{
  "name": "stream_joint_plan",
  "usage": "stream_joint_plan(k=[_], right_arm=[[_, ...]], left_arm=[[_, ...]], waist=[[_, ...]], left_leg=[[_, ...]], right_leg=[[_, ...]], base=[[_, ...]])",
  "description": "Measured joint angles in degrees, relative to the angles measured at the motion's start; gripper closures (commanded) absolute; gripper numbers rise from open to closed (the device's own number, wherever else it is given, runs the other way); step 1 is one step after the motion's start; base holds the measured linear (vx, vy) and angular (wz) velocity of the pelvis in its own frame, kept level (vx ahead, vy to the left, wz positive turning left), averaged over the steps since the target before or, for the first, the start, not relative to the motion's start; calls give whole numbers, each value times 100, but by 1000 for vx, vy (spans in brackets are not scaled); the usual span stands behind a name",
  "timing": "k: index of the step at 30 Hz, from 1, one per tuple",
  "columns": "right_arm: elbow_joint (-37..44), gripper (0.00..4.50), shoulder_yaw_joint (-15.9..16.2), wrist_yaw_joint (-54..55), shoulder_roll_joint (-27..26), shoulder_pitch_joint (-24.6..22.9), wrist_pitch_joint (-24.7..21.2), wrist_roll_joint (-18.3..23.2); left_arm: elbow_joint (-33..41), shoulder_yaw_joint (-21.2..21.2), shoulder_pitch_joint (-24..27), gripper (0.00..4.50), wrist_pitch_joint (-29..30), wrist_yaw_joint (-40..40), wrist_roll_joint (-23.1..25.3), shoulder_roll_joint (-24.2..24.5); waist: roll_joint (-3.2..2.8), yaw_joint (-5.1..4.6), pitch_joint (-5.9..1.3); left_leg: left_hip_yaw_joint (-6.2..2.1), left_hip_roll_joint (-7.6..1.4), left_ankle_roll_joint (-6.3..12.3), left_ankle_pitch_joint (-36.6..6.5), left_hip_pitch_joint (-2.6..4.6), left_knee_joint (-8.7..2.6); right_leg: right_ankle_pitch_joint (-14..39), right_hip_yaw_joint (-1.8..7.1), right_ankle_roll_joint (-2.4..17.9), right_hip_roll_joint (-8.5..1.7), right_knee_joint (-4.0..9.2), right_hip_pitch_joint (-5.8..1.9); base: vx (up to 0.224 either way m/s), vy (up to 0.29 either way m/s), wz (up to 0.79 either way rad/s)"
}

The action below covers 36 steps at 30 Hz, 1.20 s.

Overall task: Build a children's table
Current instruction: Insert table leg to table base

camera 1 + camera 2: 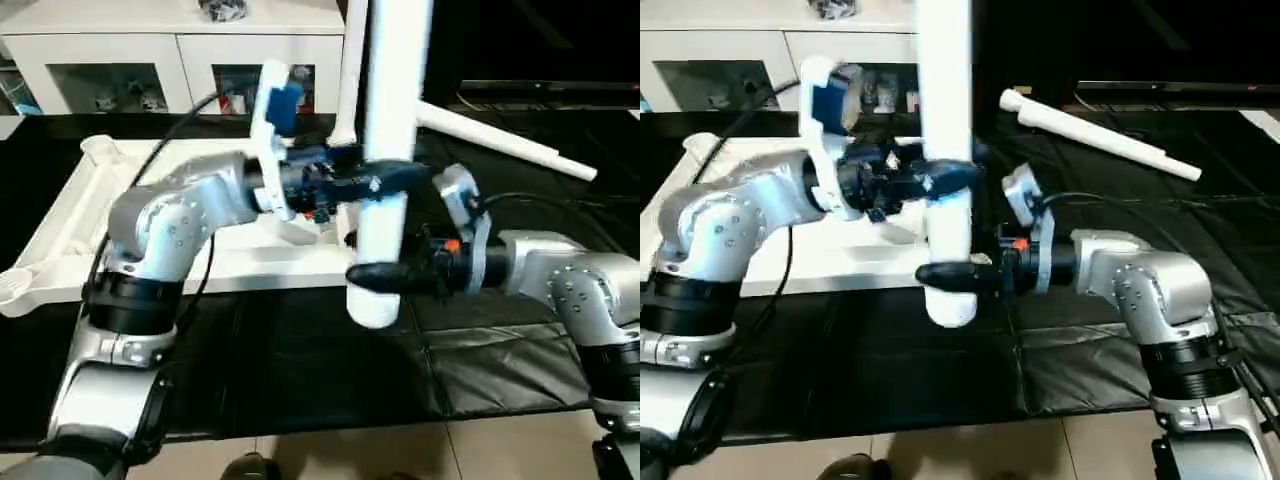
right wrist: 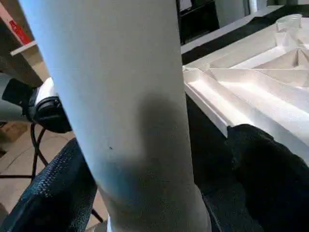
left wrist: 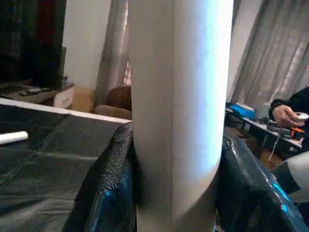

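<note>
Two grippers: left gripper (image 1: pixel 375 185) clamps the leg (image 1: pixel 395 120); right gripper (image 1: pixel 385 275) spread; I'd regrip lower, keeping it plumb.

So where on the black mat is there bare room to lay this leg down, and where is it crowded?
Bare mat lies along the near edge, between the tabletop and the floor, under both forearms. Another bare patch lies on the right, nearer than the loose leg. It is crowded at the middle, where the left gripper and right gripper flank the upright leg.

The upright leg (image 1: pixel 385 150) runs off the top edge, its upper end cut off.
</note>
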<state>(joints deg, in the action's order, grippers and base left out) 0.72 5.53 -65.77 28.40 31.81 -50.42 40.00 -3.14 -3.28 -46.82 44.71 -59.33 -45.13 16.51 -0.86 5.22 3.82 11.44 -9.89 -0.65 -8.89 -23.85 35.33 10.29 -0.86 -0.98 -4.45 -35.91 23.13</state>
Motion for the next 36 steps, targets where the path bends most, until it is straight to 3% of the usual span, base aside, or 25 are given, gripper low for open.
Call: stream_joint_plan(k=[9,16,18,29,36], right_arm=[[-127,28,187,-226,58,33,182,-147],[-127,109,404,-355,150,32,374,-340],[-130,109,413,-357,152,32,378,-380],[-158,222,413,-414,118,32,547,-444],[-148,245,415,-449,110,32,636,-473]], left_arm=[[-9,-166,0,265,42,-33,122,5],[-175,-163,-83,265,37,95,227,-45],[-178,-163,-87,265,34,97,235,-48],[-211,-160,-103,265,27,104,281,-47],[-215,-142,-103,265,35,137,284,-46]], waist=[[0,9,0],[0,4,0],[0,4,0],[0,4,0],[0,4,0]], left_leg=[[0,0,0,0,-2,2],[0,0,0,0,-1,3],[0,0,0,0,-1,3],[0,0,0,0,-1,3],[0,0,0,0,-1,3]], right_leg=[[0,0,0,0,0,0],[0,0,0,0,-1,0],[0,1,0,0,-1,0],[0,0,0,0,-1,0],[0,0,0,0,-1,0]], base=[[0,0,0],[0,0,0],[0,0,0],[0,0,0],[0,0,0]])
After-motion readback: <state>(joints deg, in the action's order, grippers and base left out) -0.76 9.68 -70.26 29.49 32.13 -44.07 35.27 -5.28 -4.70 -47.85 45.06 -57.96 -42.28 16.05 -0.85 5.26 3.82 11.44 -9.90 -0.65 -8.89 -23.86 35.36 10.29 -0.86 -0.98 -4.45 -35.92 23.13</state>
